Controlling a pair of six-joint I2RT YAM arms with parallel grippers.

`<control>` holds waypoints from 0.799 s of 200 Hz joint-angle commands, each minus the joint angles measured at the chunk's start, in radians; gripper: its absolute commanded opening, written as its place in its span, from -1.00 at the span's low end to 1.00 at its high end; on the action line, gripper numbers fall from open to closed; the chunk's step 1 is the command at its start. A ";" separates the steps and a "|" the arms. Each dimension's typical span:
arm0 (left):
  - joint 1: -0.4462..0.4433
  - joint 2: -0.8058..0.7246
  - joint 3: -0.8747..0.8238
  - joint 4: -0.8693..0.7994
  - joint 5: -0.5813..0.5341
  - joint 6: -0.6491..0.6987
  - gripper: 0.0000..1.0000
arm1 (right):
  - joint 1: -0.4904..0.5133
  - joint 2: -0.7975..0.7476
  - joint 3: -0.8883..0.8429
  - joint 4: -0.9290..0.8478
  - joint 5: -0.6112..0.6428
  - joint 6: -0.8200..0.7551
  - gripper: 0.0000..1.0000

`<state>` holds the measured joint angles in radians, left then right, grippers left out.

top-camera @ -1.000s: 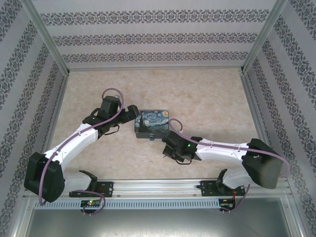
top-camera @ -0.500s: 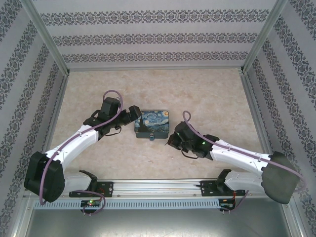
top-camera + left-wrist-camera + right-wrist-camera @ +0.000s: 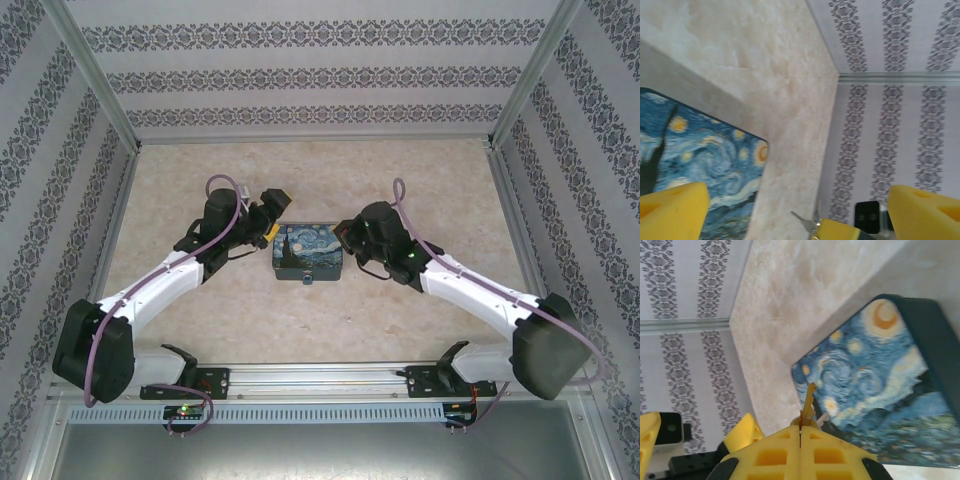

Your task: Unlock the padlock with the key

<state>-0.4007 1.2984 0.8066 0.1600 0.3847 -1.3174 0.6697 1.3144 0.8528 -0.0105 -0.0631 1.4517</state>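
The tabletop [image 3: 450,180] is a pale beige, marbled surface across the middle of the top external view, evenly lit with only soft shadows. White walls [image 3: 320,75] close it in on the left, back and right, papered with bands of dark grey floral ornament that run level along the top of the frame and slant down both sides. Silvery metal posts [image 3: 93,75] follow the wall corners at upper left and upper right, and a slotted metal rail [image 3: 320,378] crosses the bottom of the frame.

The square painted tin box [image 3: 309,250] swirls blue and yellow; the tiny metal padlock [image 3: 307,279] is blue; the flat desk [image 3: 420,180] is marbled beige.
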 commanded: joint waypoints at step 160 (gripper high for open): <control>-0.103 0.225 -0.121 0.689 -0.130 -0.402 0.36 | 0.040 0.157 0.085 0.257 0.005 0.186 -1.00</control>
<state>-0.4828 1.4994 0.7017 0.6437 0.3107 -1.6138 0.6922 1.4502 0.9413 0.1917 -0.0689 1.6127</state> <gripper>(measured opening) 0.688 0.066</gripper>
